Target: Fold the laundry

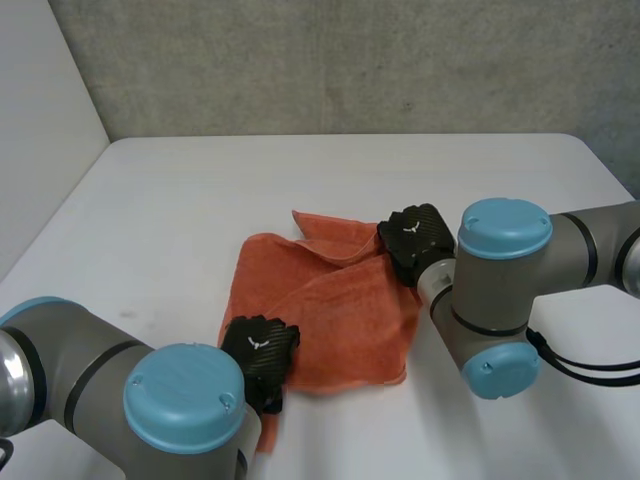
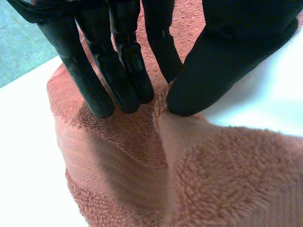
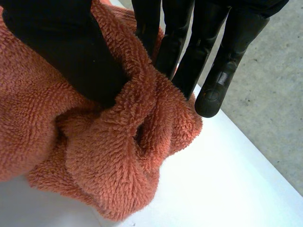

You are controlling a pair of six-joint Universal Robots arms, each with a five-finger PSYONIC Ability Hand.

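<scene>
An orange towel (image 1: 330, 310) lies crumpled and partly folded over in the middle of the white table. My left hand (image 1: 260, 347) is at the towel's near left corner. In its wrist view the fingers (image 2: 118, 75) and thumb meet on a raised ridge of the towel (image 2: 227, 179) and pinch it. My right hand (image 1: 413, 238) is at the towel's far right corner. There its thumb (image 3: 71, 52) and fingers squeeze a bunched fold of the towel (image 3: 109, 156), lifted slightly off the table.
Bare white table (image 1: 180, 210) stretches around the towel on all sides. A grey wall stands behind the far edge. Well past my right hand's fingertips, the table's edge gives way to the grey wall (image 3: 274, 94).
</scene>
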